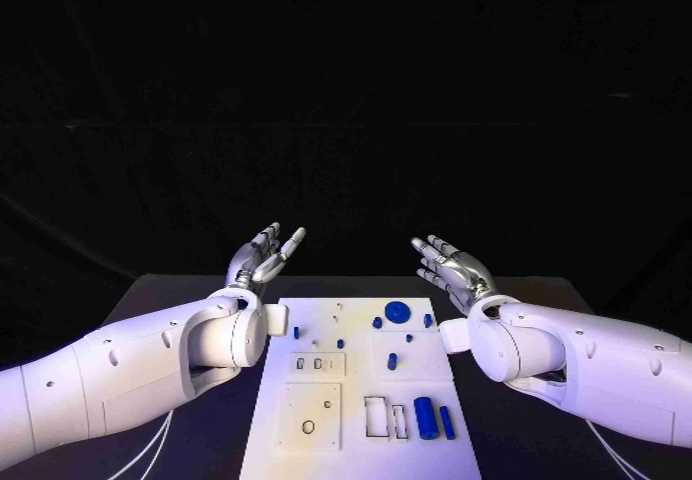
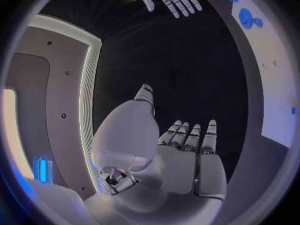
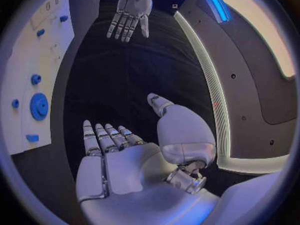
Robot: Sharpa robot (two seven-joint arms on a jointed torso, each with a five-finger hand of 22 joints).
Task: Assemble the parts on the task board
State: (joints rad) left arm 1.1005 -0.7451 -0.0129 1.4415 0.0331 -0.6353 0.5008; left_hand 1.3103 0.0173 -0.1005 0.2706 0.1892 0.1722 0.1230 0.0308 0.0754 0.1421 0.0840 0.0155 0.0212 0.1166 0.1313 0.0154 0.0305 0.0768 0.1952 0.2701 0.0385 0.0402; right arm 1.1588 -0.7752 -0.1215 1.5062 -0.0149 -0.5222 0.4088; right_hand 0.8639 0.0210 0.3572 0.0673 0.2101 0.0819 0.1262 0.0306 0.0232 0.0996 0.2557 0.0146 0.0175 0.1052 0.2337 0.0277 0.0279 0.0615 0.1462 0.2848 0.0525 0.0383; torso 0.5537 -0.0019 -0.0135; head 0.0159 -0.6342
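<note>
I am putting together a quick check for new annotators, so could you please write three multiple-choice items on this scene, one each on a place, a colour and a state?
1. Where does the round gear lie on the task board?
A. Near the far edge, away from the robot
B. At the near edge, next to the robot
C. On the black table, off the board

2. What colour is the large cylinder at the board's near end?
A. Red
B. Blue
C. Yellow

3. What is the state of the left hand and the right hand?
A. Both hold a part
B. Only the right holds a part
C. Both are open and hold nothing

Answers:
1 A: the head view shows the gear among the farthest pieces.
2 B: it shows blue against the white board.
3 C: both are raised with fingers spread, apart from the board.
</note>
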